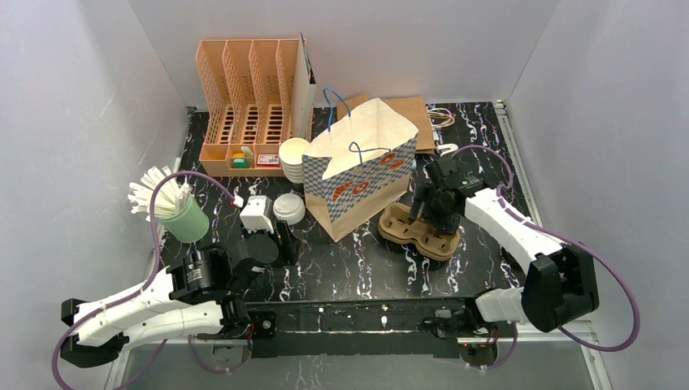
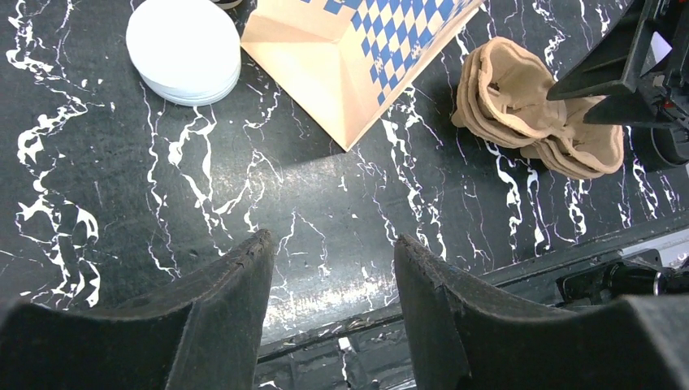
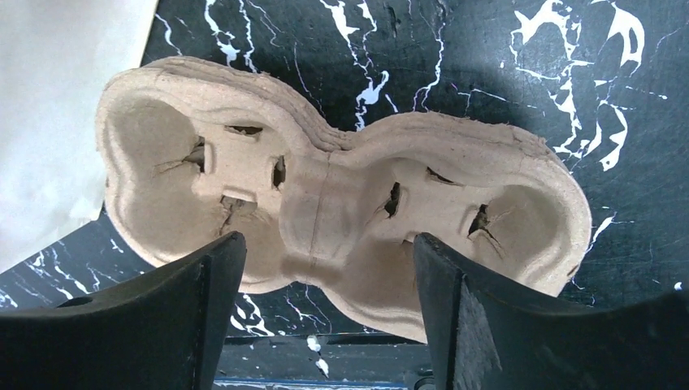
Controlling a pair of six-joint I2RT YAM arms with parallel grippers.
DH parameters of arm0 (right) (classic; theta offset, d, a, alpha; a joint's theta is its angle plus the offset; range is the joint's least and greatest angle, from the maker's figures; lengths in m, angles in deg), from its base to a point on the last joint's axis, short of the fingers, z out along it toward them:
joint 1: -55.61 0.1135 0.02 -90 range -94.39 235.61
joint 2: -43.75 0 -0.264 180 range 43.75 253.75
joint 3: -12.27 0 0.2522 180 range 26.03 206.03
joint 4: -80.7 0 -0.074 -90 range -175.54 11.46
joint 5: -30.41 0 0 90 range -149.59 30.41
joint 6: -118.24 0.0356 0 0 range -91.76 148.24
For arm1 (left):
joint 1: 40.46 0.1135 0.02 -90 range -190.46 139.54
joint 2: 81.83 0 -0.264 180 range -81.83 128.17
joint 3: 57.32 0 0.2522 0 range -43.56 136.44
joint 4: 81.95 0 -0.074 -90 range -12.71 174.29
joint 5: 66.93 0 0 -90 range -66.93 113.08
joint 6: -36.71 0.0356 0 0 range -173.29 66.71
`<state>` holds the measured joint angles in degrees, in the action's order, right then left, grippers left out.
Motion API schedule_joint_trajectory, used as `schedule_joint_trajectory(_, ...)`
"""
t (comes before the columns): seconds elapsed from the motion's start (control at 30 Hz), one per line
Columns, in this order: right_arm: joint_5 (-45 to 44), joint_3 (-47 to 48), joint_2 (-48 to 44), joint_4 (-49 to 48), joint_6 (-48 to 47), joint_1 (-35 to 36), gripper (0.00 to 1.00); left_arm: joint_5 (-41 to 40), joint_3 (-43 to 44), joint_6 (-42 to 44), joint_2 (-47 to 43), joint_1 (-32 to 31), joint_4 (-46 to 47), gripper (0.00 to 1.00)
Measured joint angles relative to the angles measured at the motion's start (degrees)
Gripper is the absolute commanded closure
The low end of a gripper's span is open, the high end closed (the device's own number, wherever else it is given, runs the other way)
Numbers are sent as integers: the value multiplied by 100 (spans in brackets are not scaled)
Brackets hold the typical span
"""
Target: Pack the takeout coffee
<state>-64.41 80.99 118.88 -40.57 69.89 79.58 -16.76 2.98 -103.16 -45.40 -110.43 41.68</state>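
brown moulded-pulp two-cup tray (image 3: 325, 195) lies flat on the black white-veined marble-look table (image 1: 357, 260), just right of a tall paper bag with a blue checked band (image 1: 361, 175). it looks like a few trays nested together, and both wells are empty. the right gripper (image 3: 329, 252) hangs directly over the tray's narrow waist, its two black jaws spread wide, one to each side, gripping nothing. the left gripper (image 2: 333, 244) hovers over bare table nearer the front edge, jaws partly apart and also empty. a stack of small white paper cups (image 1: 294, 158) stands at the back, left of the bag, with a short pile of round white plastic lids (image 2: 183, 49) in front of it. judging by this, packing has barely begun: no cup sits in the tray, no cup wears a lid, and nothing can be seen going into the bag. filling the tray, lidding the cups and bagging them all appear to remain.
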Motion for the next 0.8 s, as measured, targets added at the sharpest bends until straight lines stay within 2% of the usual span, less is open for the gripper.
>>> schedule_joint_trajectory(0.5,-389,-153,492,-339,350,208,24,-92,35,114,57,0,-151,43)
schedule_joint_trajectory(0.8,-398,-160,616,-339,404,234,42,-133,35,190,136,0,-166,43)
